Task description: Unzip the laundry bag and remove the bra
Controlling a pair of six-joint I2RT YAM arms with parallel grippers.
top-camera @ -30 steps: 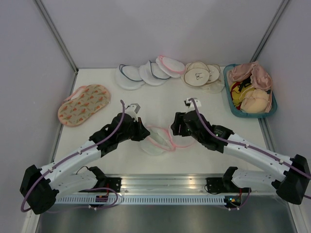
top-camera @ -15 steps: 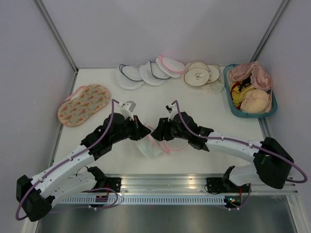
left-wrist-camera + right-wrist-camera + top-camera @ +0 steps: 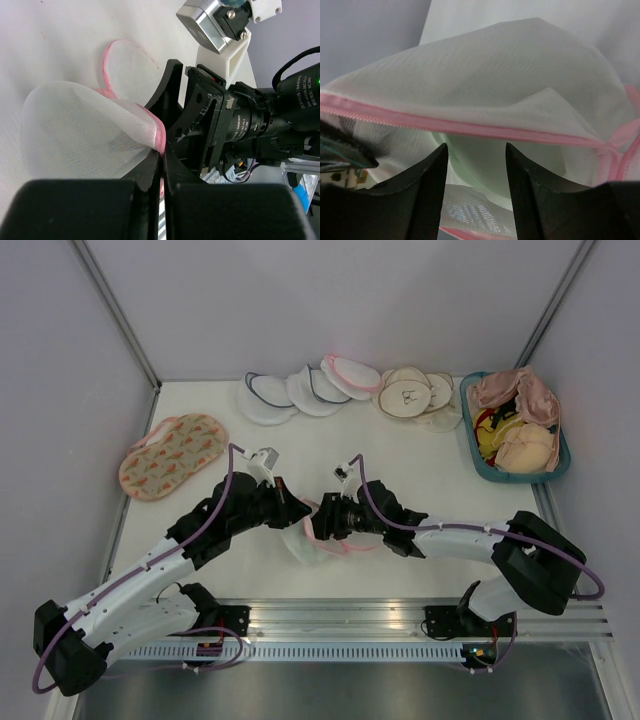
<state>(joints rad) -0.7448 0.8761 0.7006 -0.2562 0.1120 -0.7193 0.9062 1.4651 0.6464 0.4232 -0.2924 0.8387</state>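
Right now one laundry bag (image 3: 308, 544) lies on the table (image 3: 400, 455) near the front middle, between the two arms. Its pink zipper edge is parted and the white mesh stands open. The left gripper (image 3: 161, 150) is clenched tight on the pink edge of the bag, the trim pinched between its two fingers. The right gripper (image 3: 476, 147) faces it from the other side, right at the opening. Its two fingers stand apart with nothing pinched between them, just below the pink zipper line. Through the gap a smooth pale surface shows inside the mesh, which looks to be the bra (image 3: 477, 167), inside the bag.

Elsewhere, one flat orange floral bag (image 3: 173, 455) lies at the left. Along the back is a row of overlapping round pouches: at least two white ones with dark blue trim (image 3: 268, 392), one with pink trim (image 3: 352, 373), and a few beige ones (image 3: 408, 393). They overlap too much for an exact count. One teal basket (image 3: 519, 476) at the right holds a heap of peach-pink bras (image 3: 527, 448) and something yellow (image 3: 492, 435).
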